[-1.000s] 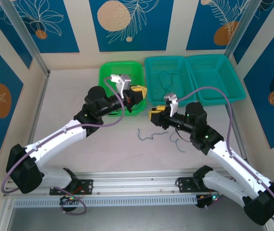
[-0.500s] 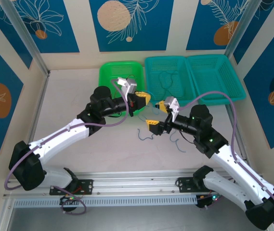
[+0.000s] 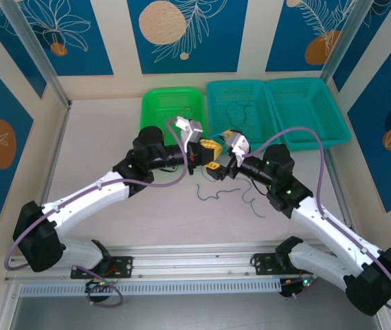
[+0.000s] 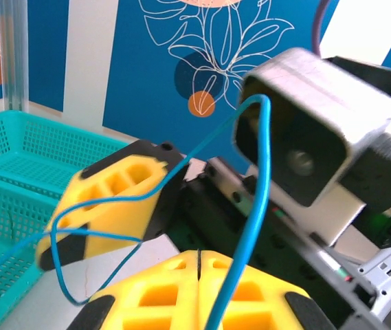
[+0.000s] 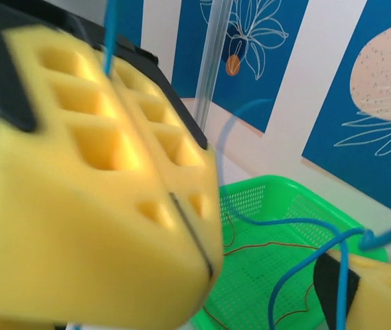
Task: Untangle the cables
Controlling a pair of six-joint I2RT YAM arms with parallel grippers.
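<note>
My left gripper (image 3: 210, 146) hangs over the table between the green basket (image 3: 155, 103) and the middle teal basket (image 3: 216, 93). Its yellow fingers (image 4: 154, 295) are pressed together, and a thin blue cable (image 4: 253, 206) runs out of their seam and loops upward. My right gripper (image 3: 218, 155) is open, its fingers standing on either side of the left gripper's tips; one finger (image 5: 377, 292) shows at the lower right. Thin red-brown cables (image 5: 277, 245) lie in the green basket (image 5: 298, 275). A blue cable (image 3: 212, 193) and a darker one (image 3: 253, 203) curl on the table.
A second teal basket (image 3: 319, 103) stands at the back right, and a thin cable (image 3: 236, 110) lies in the middle teal one. A metal frame post (image 3: 34, 55) rises at the back left. The aluminium rail (image 3: 195, 265) runs along the near edge.
The left gripper came away from over the green basket toward the middle, still shut. The right gripper opened wide and moved up-left until its fingers flank the left gripper's tips.
</note>
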